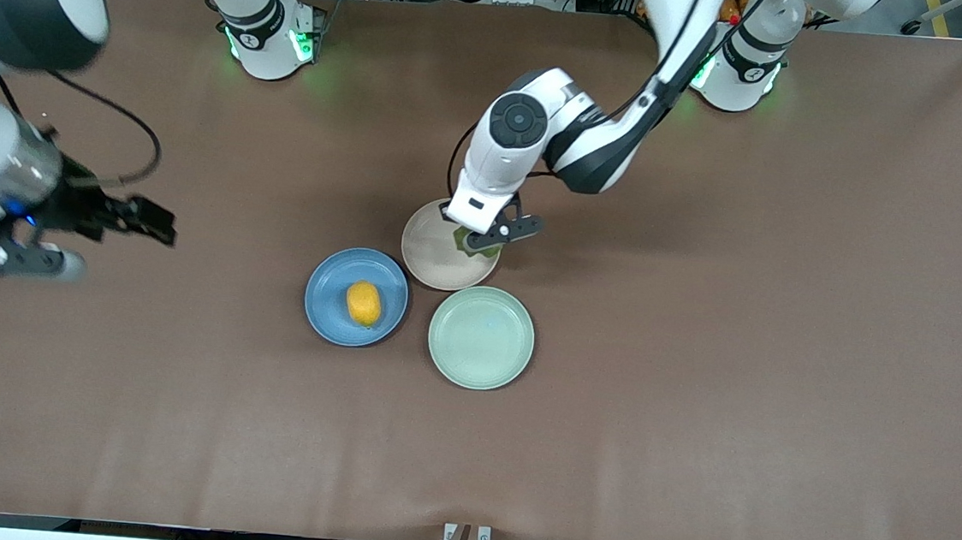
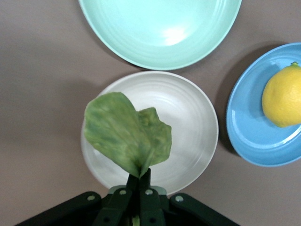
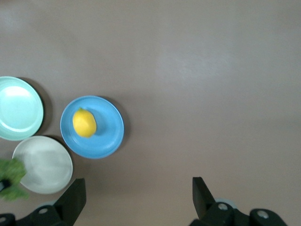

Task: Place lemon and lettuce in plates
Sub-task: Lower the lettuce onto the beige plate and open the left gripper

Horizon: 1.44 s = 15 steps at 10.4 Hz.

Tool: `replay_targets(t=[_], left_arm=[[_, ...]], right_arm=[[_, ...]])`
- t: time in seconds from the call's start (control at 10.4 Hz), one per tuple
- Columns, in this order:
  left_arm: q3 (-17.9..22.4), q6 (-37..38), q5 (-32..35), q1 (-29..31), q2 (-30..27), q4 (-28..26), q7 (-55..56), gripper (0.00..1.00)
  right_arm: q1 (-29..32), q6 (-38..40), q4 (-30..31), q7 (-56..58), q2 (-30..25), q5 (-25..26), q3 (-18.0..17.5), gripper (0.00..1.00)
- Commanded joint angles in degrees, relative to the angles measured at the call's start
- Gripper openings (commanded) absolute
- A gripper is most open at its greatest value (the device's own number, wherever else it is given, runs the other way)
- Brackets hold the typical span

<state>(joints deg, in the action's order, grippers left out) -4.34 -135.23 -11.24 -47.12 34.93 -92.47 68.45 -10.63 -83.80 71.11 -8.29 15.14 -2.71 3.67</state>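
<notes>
Left hand is pinching the lettuce above the beige plate; we are aiming to release low and centred. Right hand is moving away, spread empty; lemon is lying in the blue plate.

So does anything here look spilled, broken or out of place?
Nothing stands out. The lemon sits in the blue plate, the left gripper holds the lettuce over the beige plate, and the right gripper moves away open.
</notes>
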Motion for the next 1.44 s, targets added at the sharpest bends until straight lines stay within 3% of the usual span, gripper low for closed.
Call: replay_targets(t=[0.0,0.1,0.19,0.38,0.58,0.77,0.96,1.34], left_arm=[[0.7,-6.6,-1.3,-2.7,4.7,2.1,4.5,0.0],[0.7,-7.3,-1.2,-3.1,5.1,2.1,6.2,0.0],[0.7,-7.3,-0.9,-3.1,5.1,2.1,6.5,0.99],[0.9,-7.2,-0.7,-2.9,4.4,2.1,6.2,1.0],[1.2,-5.3,1.8,-2.1,1.1,1.8,5.8,1.0],[1.0,3.4,7.2,1.2,-4.0,2.0,4.3,1.0],[1.1,6.8,7.5,4.1,-8.3,1.9,2.1,1.0],[0.8,16.2,7.5,14.1,-15.5,2.0,-17.2,1.0]], right_arm=[[2.0,1.7,3.1,1.9,-5.8,1.3,-0.9,1.0],[3.5,1.0,5.8,4.7,-7.7,1.1,-0.9,1.0],[3.9,-0.3,8.5,5.0,-9.0,1.0,-0.9,1.0],[3.9,-4.8,14.6,5.0,-12.6,1.1,-0.9,1.0],[3.6,-5.5,16.2,4.4,-13.9,1.3,-1.0,1.0],[3.9,-7.0,19.0,4.4,-15.6,1.5,-0.9,1.0],[3.8,-6.9,19.3,4.3,-15.7,3.2,-0.9,1.0],[4.4,-7.6,23.5,4.4,-18.0,5.1,-1.1,1.0]])
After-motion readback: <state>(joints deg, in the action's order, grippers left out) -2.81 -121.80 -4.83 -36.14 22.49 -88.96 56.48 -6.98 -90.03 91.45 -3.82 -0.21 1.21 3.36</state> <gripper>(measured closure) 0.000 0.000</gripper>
